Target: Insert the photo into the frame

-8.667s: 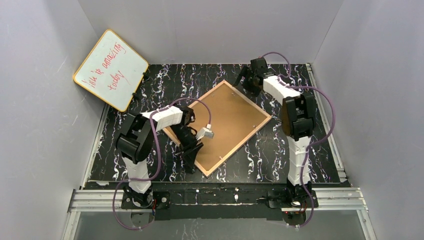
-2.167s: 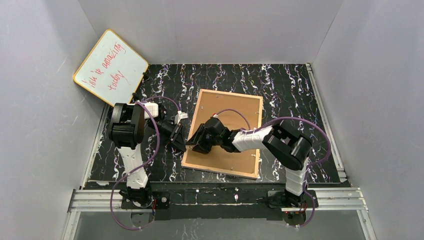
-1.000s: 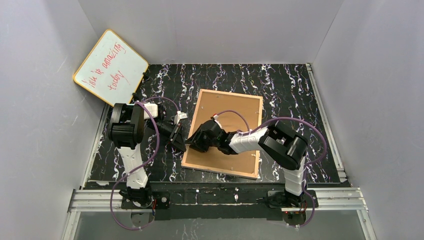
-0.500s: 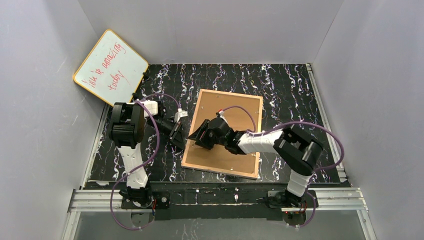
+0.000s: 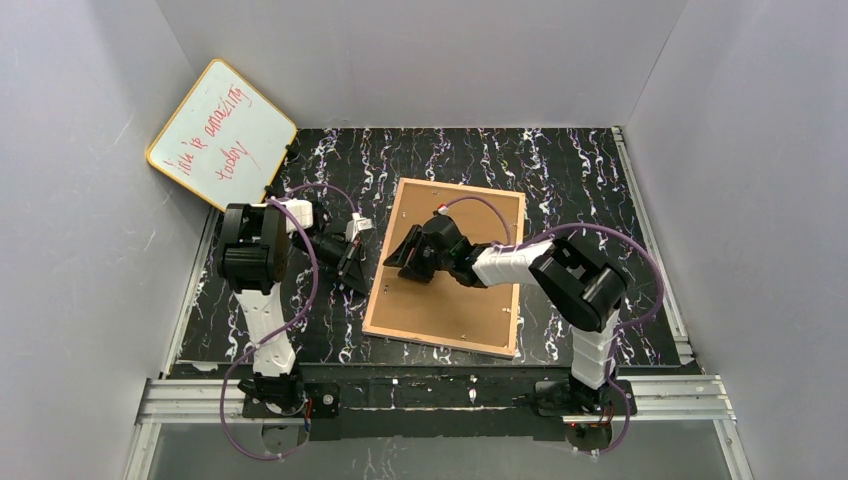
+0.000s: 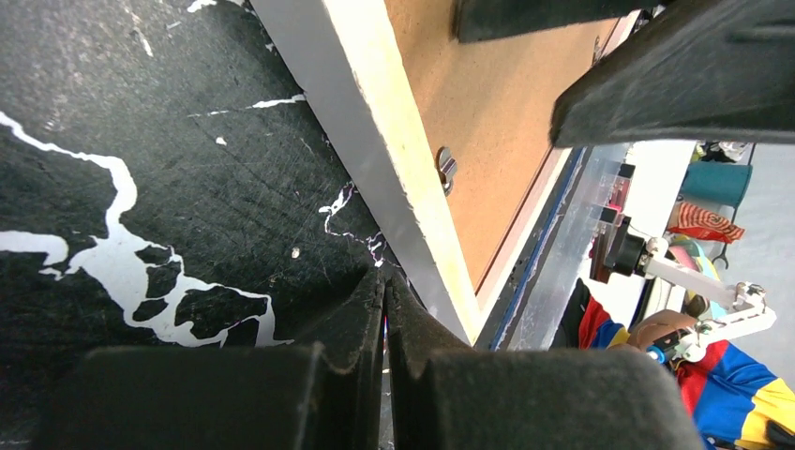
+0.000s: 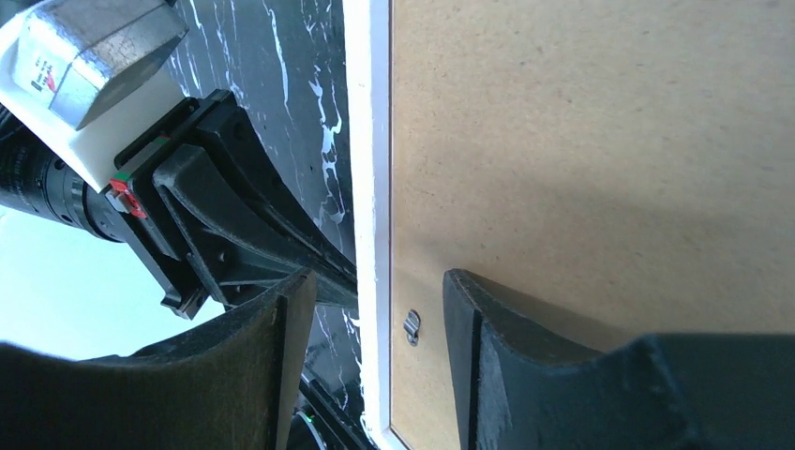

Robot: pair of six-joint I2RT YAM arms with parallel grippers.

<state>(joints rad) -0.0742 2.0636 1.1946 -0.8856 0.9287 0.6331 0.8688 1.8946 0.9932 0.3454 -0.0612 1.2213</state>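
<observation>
A black tabletop (image 5: 560,170) veined with white marbling carries a large, thin rectangular picture frame (image 7: 367,141), lying flat and back-up near the middle, slightly skewed to the table's edges. A plain brown backing board (image 5: 450,305) fills the frame, held by small metal tabs along the rim. A yellow-rimmed whiteboard with red handwriting (image 5: 220,140) stands tilted at the far-left corner, against the grey wall. An aluminium rail (image 5: 450,395) runs along the near edge.

Pale tan wooden rectangular picture frame (image 6: 380,141) (brown backing board (image 5: 450,300)); black bench (image 5: 560,170) veined white; yellow-rimmed whiteboard (image 5: 222,140), red writing.
</observation>
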